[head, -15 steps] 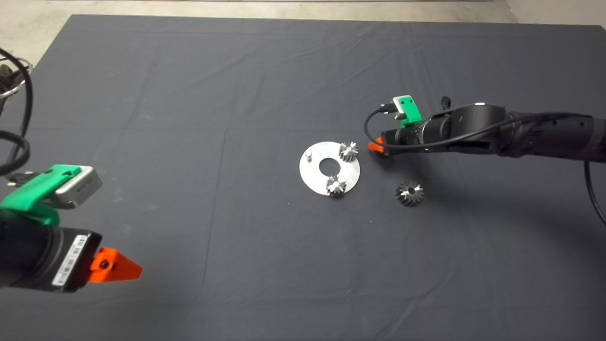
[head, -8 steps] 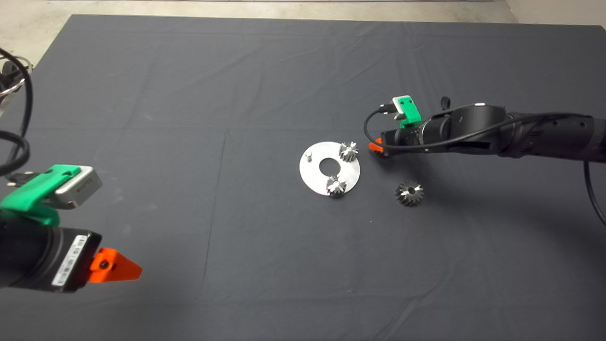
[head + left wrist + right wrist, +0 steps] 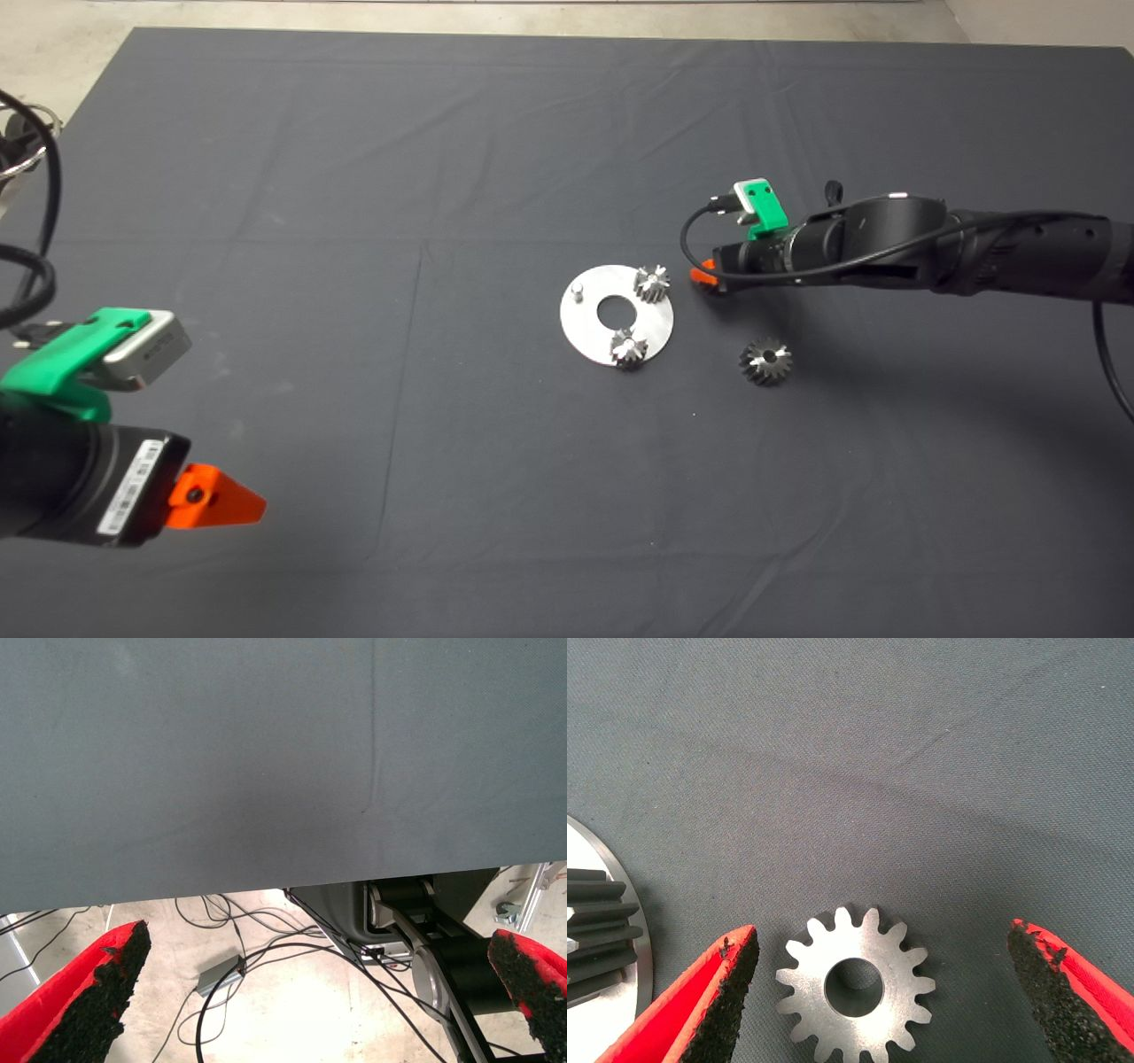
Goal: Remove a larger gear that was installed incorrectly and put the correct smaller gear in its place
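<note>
Straddling the small dull dark-grey steel toothed gear (image 3: 808, 985), flat on the dark-matted counter (image 3: 921, 744) just beside the round silvery plate (image 3: 643, 943), with right pincer (image 3: 881, 943) spread wide. Nearer one finger, so likely to skid or tip on closing. Parked at lower left, likewise apart: left pincer (image 3: 310, 988).

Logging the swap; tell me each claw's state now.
Left claw: open, empty, parked off the mat's edge.
Right claw: open, straddling the smaller gear on the mat, not gripping.

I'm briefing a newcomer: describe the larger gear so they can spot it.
Find the round steel plate mid-mat. The larger gear lies flat on the mat beside it, toward the right arm. It is wider than the two gears on the plate.
</note>
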### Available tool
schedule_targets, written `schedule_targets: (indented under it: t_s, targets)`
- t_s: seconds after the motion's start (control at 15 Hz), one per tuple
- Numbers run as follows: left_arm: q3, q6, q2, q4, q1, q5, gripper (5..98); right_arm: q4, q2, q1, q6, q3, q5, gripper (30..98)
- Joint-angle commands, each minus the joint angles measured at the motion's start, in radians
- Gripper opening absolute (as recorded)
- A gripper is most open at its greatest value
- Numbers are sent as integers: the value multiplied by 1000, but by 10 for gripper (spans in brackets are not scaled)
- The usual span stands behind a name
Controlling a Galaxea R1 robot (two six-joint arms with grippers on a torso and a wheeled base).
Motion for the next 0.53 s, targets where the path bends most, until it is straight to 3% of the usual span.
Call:
schedule_targets:
  t_s: [0.0,0.33,0.47]
  targets:
    - [11,-5,-3,-16,-10,4,981,33,1,14,-8,9,-5,745]
    - [11,-5,-3,-16,-10,4,981,55,1,14,-14,10,-7,707]
    - [11,-6,-3,-16,-10,4,981,56,1,14,-14,10,-9,655]
